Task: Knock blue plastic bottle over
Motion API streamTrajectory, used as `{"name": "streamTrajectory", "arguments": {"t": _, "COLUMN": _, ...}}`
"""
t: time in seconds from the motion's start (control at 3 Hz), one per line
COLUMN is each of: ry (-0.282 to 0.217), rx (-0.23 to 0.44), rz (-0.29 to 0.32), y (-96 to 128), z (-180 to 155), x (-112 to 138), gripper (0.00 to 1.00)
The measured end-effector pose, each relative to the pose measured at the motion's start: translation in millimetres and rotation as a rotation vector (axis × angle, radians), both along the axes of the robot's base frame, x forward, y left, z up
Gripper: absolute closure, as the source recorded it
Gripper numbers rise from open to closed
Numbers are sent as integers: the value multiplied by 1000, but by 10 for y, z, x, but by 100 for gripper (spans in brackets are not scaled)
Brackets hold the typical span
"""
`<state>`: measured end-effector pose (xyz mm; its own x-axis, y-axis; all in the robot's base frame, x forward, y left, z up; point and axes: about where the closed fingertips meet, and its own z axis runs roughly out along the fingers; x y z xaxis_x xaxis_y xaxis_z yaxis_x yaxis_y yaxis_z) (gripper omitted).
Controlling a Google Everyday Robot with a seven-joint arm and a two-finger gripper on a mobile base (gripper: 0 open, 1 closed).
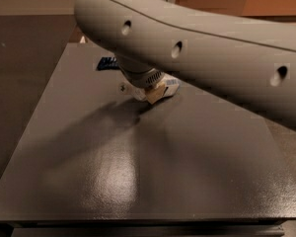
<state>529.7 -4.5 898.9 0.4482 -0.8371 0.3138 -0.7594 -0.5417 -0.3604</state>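
A: Bottle (170, 84) – where's it at, and which step are you on?

B: You're at the release, I'd say. Biggest first: the arm (212, 48), a smooth grey rounded shell w/ small round holes, crosses the whole upper view and hides most of the action. The table (138, 181) under it is a flat dark grey slab, semi-gloss, w/ soft glare toward the front. The bottle's at the far middle of the table, between the gripper's fingers. You only get a bit of white-and-blue label, sitting low and slanted. It's prob tipped or tipping, can't confirm.

A: Gripper state?

B: It's a little above the table, right against the bottle. Can't tell if it's open or closed, or gripping anything. Next you'd want to make sure the fingers are fully open, then lift clear to check the bottle lies flat. It's light round plastic and may roll. A small dark blue packet (107, 63) lies flat at far left, apart.
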Motion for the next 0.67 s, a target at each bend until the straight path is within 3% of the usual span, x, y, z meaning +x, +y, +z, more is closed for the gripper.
{"name": "streamTrajectory", "arguments": {"t": 0.33, "ry": 11, "rx": -56, "rz": 54, "y": 24, "z": -118, "x": -60, "gripper": 0}}
{"name": "streamTrajectory", "arguments": {"t": 0.67, "ry": 11, "rx": -56, "rz": 54, "y": 24, "z": -117, "x": -60, "gripper": 0}}
